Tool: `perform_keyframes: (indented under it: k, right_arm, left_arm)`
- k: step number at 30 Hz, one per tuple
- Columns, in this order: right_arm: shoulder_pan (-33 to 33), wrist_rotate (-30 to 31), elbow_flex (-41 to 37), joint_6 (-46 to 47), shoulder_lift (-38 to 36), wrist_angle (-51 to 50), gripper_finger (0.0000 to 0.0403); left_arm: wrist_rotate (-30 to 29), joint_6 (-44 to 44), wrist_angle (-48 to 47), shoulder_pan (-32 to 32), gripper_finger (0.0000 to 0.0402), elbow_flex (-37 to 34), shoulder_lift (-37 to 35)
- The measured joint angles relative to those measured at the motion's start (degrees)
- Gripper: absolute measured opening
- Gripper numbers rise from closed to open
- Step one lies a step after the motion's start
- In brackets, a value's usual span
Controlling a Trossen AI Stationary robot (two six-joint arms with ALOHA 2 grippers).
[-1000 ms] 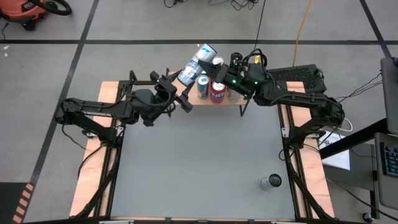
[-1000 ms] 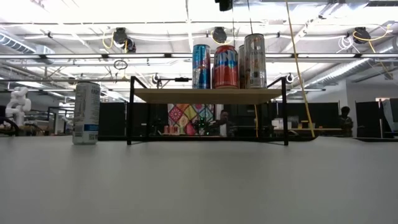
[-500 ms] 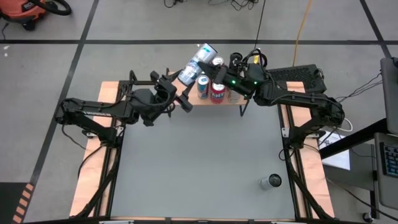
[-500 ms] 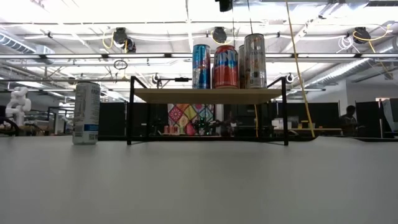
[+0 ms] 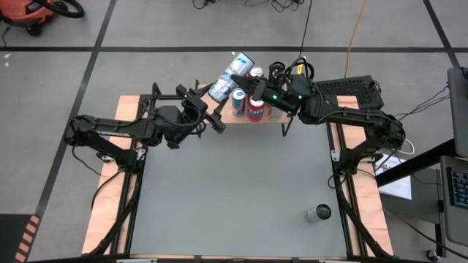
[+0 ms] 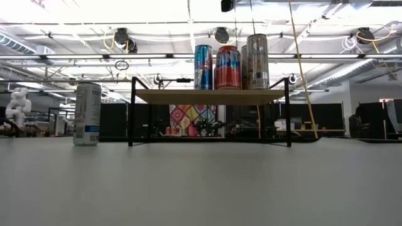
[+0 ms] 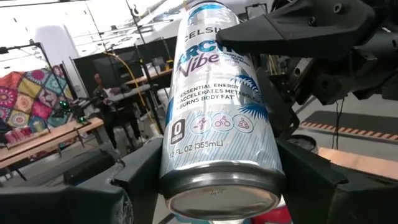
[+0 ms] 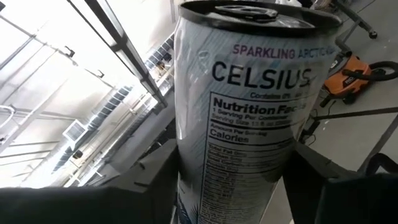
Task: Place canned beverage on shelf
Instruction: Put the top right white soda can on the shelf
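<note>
Over the far edge of the table (image 5: 234,197), both arms meet at one tall white can (image 5: 228,75). It is tipped on its side in the air, above the left end of the shelf (image 5: 281,117). The left claw (image 5: 218,117) has its fingers on both sides of the can's bottom end, grasping it. The right claw (image 5: 247,79) comes from the other side, with its fingers around the top end of the same can. I cannot tell if the right claw is squeezing it or just sitting round it.

On the shelf stand four cans: a blue can (image 6: 203,67), a red can (image 6: 228,67) beside it, one more behind the red one, and a silver can (image 6: 257,61) at the right.

One more can (image 5: 318,213) stands alone near the table's front right corner, well apart from the arms.
</note>
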Motion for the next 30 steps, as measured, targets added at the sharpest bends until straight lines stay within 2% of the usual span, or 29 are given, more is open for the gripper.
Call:
perform_keyframes:
  k: [3,11,16,24,30]
  right_arm:
    - [-0.17,-0.17,0.0,0.08,0.01,0.38,0.0196]
    - [-1.01,-0.61,-0.02,-0.03,0.02,1.14,0.0192]
    - [-2.33,-3.75,-0.04,0.88,0.09,0.89,0.0193]
    - [-4.05,-7.18,-0.04,1.41,0.08,1.25,0.0189]
    - [-5.83,-13.18,-0.04,1.29,0.07,1.26,0.0189]
  left_arm:
    - [-0.07,-3.32,-0.36,-0.51,0.0274,0.0,-0.01]
    - [5.89,-16.29,-1.42,-0.88,0.0321,0.0,0.04]
    - [6.7,-24.96,-4.72,-1.04,0.0324,0.01,-1.02]
    - [7.49,-27.92,-10.35,-2.95,0.0324,0.01,-4.68]
    - [12.06,-44.52,-20.42,-2.46,0.0324,0.0,-10.13]
